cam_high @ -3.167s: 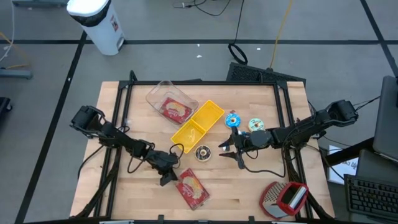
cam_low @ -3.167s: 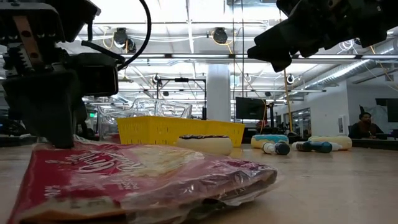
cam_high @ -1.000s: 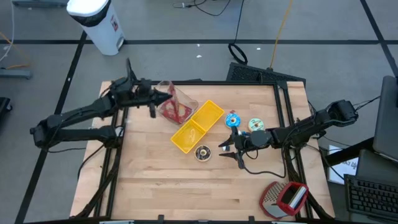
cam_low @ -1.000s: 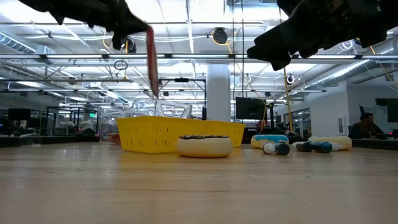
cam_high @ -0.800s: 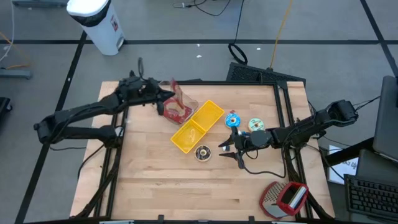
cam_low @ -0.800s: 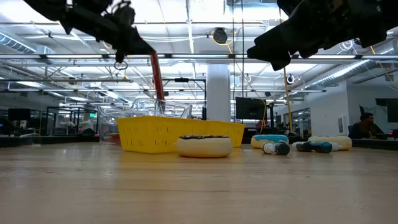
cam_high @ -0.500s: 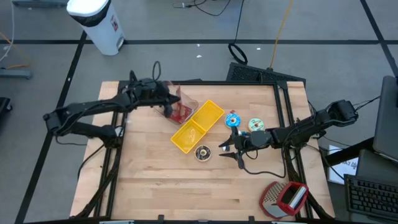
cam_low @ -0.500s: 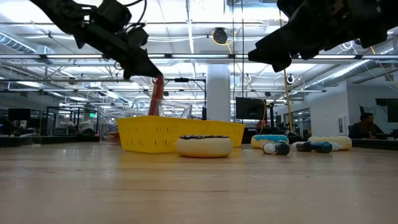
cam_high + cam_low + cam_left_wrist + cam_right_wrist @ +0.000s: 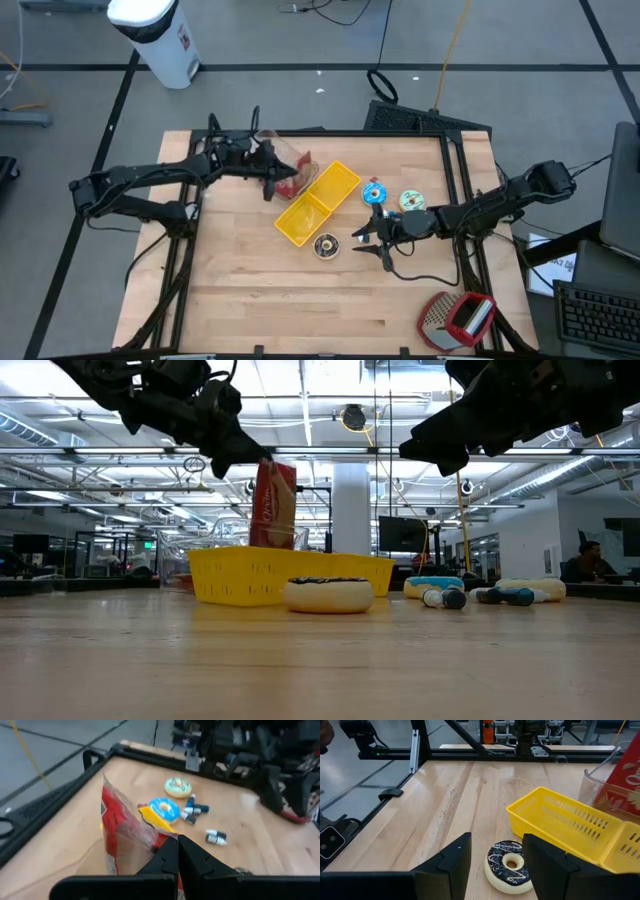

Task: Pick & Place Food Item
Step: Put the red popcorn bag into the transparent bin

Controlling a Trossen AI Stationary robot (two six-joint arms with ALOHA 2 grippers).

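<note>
Left gripper pinched a red snack bag above the clear container near the desk's far edge; right gripper hung spread beside the chocolate donut

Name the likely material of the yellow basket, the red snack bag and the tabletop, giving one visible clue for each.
Yellow basket: probably moulded plastic, with slotted walls and an even, slightly glossy colour.
Red snack bag: apparently thin plastic film, shiny and creased, with a clear edge; it hangs from the left gripper.
Tabletop: looks like wood, with pale joined strips, visible grain and a smooth finish.
</note>
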